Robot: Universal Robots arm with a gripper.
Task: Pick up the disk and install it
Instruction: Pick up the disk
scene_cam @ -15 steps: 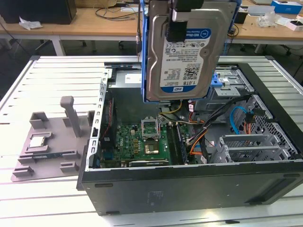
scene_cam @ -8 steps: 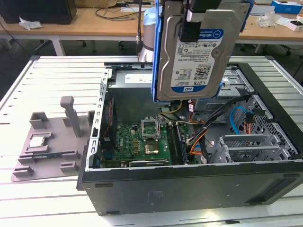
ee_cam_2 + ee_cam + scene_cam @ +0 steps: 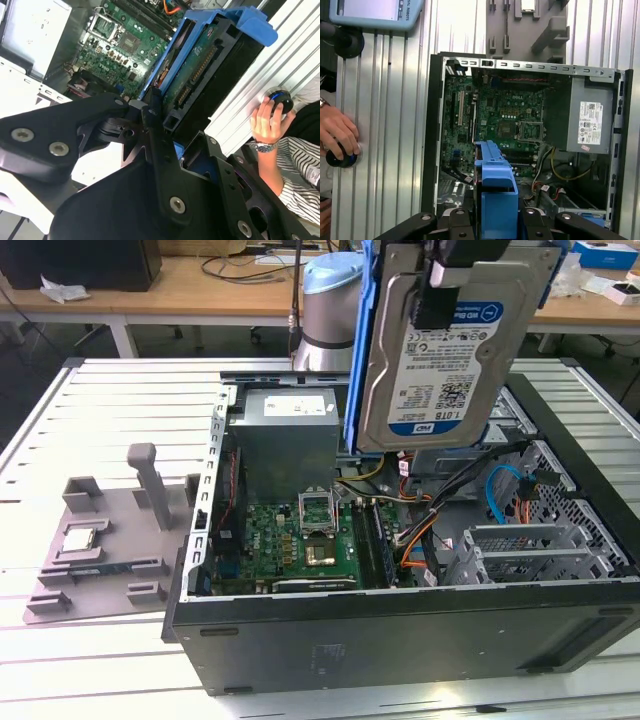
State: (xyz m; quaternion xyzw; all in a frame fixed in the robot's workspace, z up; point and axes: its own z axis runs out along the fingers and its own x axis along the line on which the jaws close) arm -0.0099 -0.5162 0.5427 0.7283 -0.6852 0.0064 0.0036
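Right, our pincer (image 3: 492, 220) is clamped on the disk (image 3: 440, 360), near its upper end; disk hangs upright, in the air, above the open computer case (image 3: 400, 640) on the desk (image 3: 100, 400); we judge it stiff, fairly heavy, shock-sensitive; metal's slick, so hold firmly, clear of the connector.

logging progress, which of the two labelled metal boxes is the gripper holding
The disk, framed by its blue carrier, held in the gripper above the open case; the power supply sits inside it.
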